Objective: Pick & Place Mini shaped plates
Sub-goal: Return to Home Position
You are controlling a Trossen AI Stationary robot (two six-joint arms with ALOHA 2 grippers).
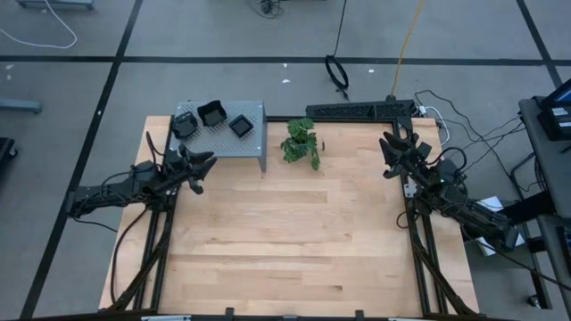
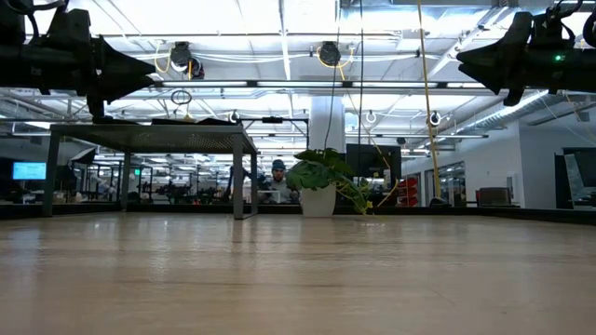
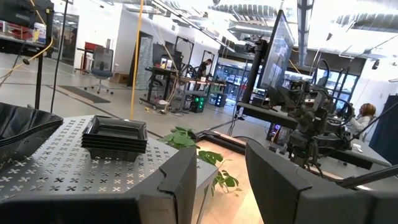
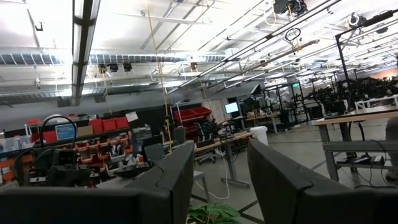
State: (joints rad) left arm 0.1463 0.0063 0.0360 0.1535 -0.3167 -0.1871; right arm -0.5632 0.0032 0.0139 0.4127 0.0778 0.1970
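Wooden table [image 1: 285, 241], plates [image 1: 211, 113] on shelf [image 1: 227, 143], left pincer [image 1: 205, 165], right pincer [image 1: 389, 153] aloft

In the high view the three stacks of mini shaped plates [image 1: 212, 114] on the perforated shelf [image 1: 219, 143] are too small to count dish by dish. The low view shows them only as dark slivers. The left wrist picture's edge cuts off one black plate [image 3: 18, 127], and the right wrist view catches only leaf tips of the potted plant [image 4: 214, 213].
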